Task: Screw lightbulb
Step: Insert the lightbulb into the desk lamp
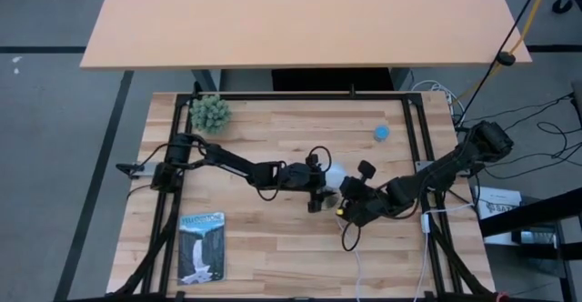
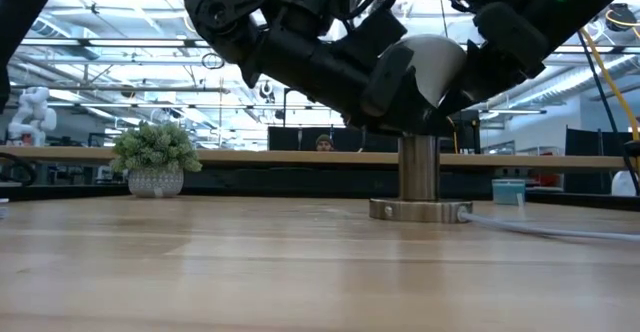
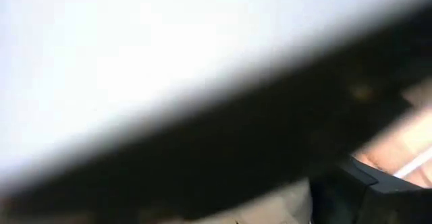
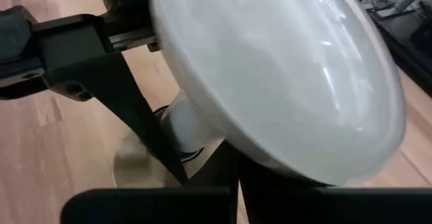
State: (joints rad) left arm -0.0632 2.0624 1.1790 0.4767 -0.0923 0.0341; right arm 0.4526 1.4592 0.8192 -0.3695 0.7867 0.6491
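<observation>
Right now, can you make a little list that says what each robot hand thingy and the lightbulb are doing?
lightbulb: white, tilted, its narrow end at the top of the socket
left tool: wide around the lightbulb's dome
right tool: shut, close beside the socket, holding nothing that shows
socket: silvery post on a round base, white cord running off it
screwed in: cannot tell
also on the table: small potted plant, blue object, picture book

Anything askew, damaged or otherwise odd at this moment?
Only the lightbulb: held in the left gripper over the socket, it sits tilted, not upright. No damage or spill shows.
</observation>
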